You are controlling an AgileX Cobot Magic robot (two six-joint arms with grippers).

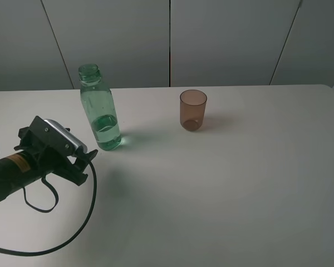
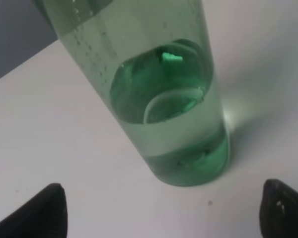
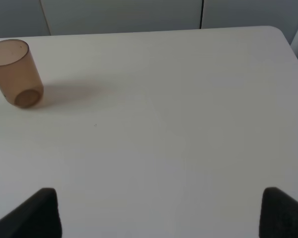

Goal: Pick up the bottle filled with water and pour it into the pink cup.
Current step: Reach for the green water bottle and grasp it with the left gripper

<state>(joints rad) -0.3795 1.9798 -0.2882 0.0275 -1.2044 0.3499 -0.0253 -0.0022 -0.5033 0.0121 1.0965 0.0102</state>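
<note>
The bottle [image 1: 100, 111] is tall, green and transparent, has no cap, and stands upright at the back left of the white table with water in its lower part. It fills the left wrist view [image 2: 159, 99]. My left gripper [image 1: 88, 165] is open and empty, just in front-left of the bottle's base and not touching it; its two dark fingertips show wide apart in the left wrist view [image 2: 164, 218]. The pink cup [image 1: 193, 109] stands upright to the right of the bottle and also shows in the right wrist view [image 3: 16, 73]. My right gripper [image 3: 159, 213] is open and empty, well away from the cup.
A black cable [image 1: 72, 233] loops on the table in front of the left arm. Grey wall panels [image 1: 222, 39] stand behind the table's far edge. The table's right corner [image 3: 280, 34] shows in the right wrist view.
</note>
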